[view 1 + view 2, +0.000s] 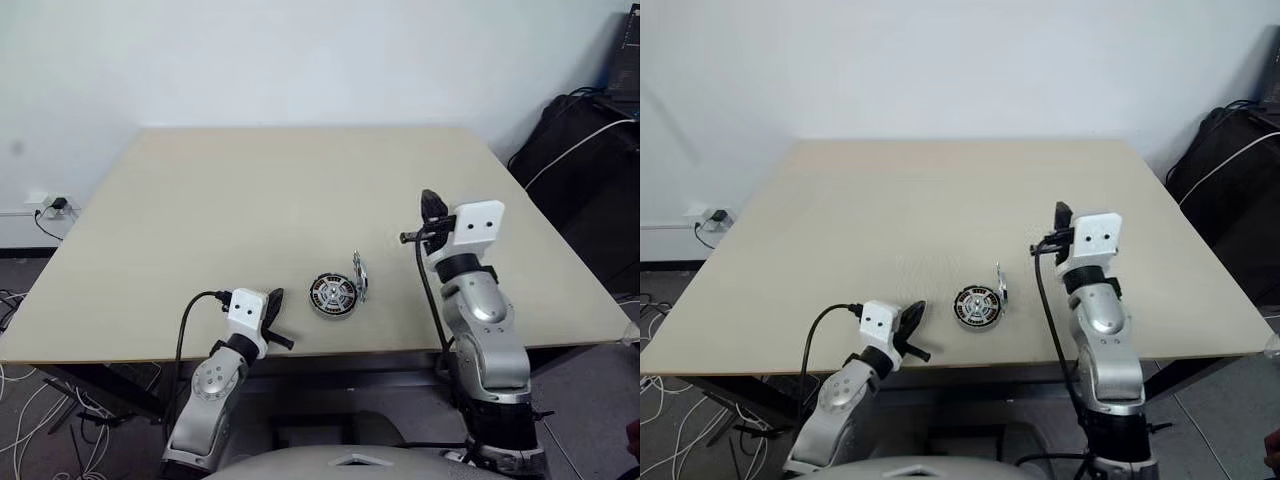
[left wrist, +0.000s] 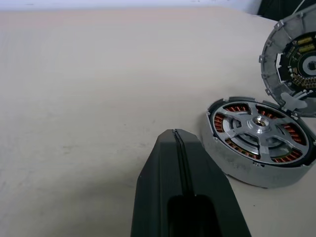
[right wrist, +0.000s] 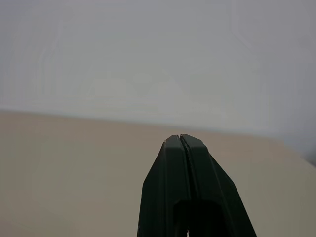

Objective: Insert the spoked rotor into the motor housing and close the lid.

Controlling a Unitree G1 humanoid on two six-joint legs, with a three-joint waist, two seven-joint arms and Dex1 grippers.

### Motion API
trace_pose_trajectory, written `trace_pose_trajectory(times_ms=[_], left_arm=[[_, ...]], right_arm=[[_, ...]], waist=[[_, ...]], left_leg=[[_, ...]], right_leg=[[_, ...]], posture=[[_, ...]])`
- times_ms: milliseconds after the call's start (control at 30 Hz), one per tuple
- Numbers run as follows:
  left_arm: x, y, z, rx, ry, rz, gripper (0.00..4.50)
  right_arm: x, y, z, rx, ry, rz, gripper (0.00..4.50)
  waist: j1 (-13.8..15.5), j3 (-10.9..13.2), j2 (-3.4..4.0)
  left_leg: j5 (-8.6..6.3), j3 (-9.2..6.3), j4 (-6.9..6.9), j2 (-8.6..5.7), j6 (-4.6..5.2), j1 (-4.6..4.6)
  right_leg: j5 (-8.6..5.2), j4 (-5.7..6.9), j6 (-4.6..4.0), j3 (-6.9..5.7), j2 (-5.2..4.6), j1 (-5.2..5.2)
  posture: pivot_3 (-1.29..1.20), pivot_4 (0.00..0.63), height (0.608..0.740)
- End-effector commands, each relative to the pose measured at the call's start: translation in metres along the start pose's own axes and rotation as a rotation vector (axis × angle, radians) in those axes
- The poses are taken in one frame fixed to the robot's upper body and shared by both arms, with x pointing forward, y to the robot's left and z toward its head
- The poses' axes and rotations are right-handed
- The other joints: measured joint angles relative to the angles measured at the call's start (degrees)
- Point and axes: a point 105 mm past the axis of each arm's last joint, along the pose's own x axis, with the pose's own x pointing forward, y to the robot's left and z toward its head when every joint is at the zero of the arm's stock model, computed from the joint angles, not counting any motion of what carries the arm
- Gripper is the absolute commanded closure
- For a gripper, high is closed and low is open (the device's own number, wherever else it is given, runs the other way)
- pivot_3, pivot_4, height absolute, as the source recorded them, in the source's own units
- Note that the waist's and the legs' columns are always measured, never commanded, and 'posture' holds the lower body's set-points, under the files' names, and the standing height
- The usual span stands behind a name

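The motor housing (image 1: 332, 295) lies flat near the table's front edge, copper windings showing around its ring (image 2: 288, 132). The spoked rotor (image 2: 258, 122) sits inside it, silver spokes and hub facing up. The lid (image 2: 296, 64) stands on edge against the housing's right side (image 1: 358, 275), its inner face turned toward the housing. My left gripper (image 1: 278, 295) is shut and empty, low over the table just left of the housing, not touching it. My right gripper (image 1: 430, 195) is shut and empty, raised above the table to the right of the lid, pointing away toward the far wall.
The beige table (image 1: 300, 180) stretches wide behind the motor parts. A black bag (image 1: 580, 150) with a white cable stands off the table's right side. A wall socket with plugs (image 1: 50, 205) and floor cables lie to the left.
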Motion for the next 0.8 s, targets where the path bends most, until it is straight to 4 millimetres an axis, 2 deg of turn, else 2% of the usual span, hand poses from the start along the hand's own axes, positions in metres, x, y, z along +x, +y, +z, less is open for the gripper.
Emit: trace_pose_trajectory(times_ms=[33,133,267,333,533,633,800], left_arm=[[0.002,-0.001,0.008,-0.004,-0.043,-0.008,4.50],[0.001,-0.003,0.008,0.001,-0.040,-0.013,4.50],[0.000,-0.003,0.006,0.004,-0.036,-0.015,4.50],[-0.001,-0.004,0.006,0.006,-0.034,-0.016,4.50],[-0.001,-0.004,0.006,0.012,-0.033,-0.020,4.50],[-0.001,-0.004,0.006,0.013,-0.033,-0.023,4.50],[-0.002,-0.005,0.005,0.011,-0.030,-0.029,4.50]], right_arm=[[-0.005,-0.012,-0.026,-0.109,0.140,0.005,4.47],[-0.015,-0.014,-0.057,-0.193,0.294,0.045,4.47],[-0.039,-0.001,-0.099,-0.215,0.540,0.176,4.47],[-0.046,0.007,-0.106,-0.202,0.584,0.232,4.47],[-0.046,0.035,-0.093,-0.096,0.530,0.369,4.47],[-0.042,0.042,-0.082,-0.048,0.466,0.401,4.47],[-0.046,0.067,-0.059,0.074,0.363,0.531,4.47]], waist=[[0.00,-0.02,-0.03],[0.06,-0.03,-0.03],[-0.12,-0.04,0.01],[-0.11,-0.03,0.01],[0.05,-0.02,-0.03],[0.13,-0.01,-0.04],[0.18,-0.01,-0.05]], left_leg=[[0.00,0.00,0.00,0.00,0.00,0.01],[-0.01,0.02,0.00,0.00,0.01,0.04],[0.00,0.02,0.00,0.02,0.01,0.06],[0.00,0.03,0.00,0.03,0.01,0.11],[0.00,0.02,0.00,0.02,0.02,0.13],[0.00,0.02,0.00,0.02,0.02,0.11],[0.00,0.01,0.00,0.02,0.02,0.11]], right_leg=[[0.00,0.00,0.00,0.01,0.00,0.01],[0.02,-0.01,-0.06,0.01,0.00,0.05],[0.03,0.01,-0.09,0.02,0.00,0.03],[-0.05,0.01,0.03,0.02,0.01,0.08],[-0.06,0.01,0.04,0.02,0.01,0.09],[-0.05,0.00,0.05,0.02,0.01,0.09],[-0.05,0.00,0.05,0.01,0.01,0.09]], posture=[[0.00,0.000,0.740],[0.00,0.000,0.740],[0.00,0.000,0.740],[0.00,0.000,0.740],[0.00,0.000,0.740],[0.00,0.000,0.740],[0.00,0.000,0.740]])
